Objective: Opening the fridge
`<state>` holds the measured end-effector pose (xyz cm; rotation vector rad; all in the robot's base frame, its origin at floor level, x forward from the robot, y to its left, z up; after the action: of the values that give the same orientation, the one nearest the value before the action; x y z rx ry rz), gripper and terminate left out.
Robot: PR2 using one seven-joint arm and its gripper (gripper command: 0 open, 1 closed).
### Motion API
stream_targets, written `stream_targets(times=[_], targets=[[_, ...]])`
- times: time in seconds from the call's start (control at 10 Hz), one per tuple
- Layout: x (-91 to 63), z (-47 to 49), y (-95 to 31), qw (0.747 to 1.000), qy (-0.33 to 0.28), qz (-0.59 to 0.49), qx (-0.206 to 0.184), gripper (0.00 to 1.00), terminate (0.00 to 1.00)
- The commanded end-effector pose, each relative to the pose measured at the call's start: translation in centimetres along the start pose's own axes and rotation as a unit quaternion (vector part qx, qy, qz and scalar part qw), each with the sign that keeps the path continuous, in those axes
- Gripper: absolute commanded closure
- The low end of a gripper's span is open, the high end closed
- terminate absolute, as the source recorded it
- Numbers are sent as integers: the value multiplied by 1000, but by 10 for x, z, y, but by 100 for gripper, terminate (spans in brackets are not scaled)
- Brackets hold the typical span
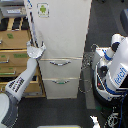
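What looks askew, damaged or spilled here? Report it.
Nothing stands out. The fridge stands upright, upper door flush, and both lower drawers look shut with their handles level. The pincer sits at the door's left edge in the exterior view; whether it grips is unclear. The wooden cabinet beside it looks orderly, and no spill shows.

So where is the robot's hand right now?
In the exterior view, the gripper is at the left edge of the fridge, at the bottom corner of the big upper door, just above the top drawer and beside the wooden cabinet.
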<state>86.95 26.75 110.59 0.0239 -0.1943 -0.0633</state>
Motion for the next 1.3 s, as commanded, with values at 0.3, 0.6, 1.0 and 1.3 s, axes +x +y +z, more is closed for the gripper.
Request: stream_targets(times=[0.3, 0.6, 1.0, 1.3], targets=[[28, -12, 17, 1000, 24, 3, -6, 0, 0], [30, -21, 34, 999, 29, -10, 17, 0, 0], [38, -31, 50, 999, 37, -7, 4, 0, 0], [56, -28, 11, 999, 40, -27, -5, 0, 0]])
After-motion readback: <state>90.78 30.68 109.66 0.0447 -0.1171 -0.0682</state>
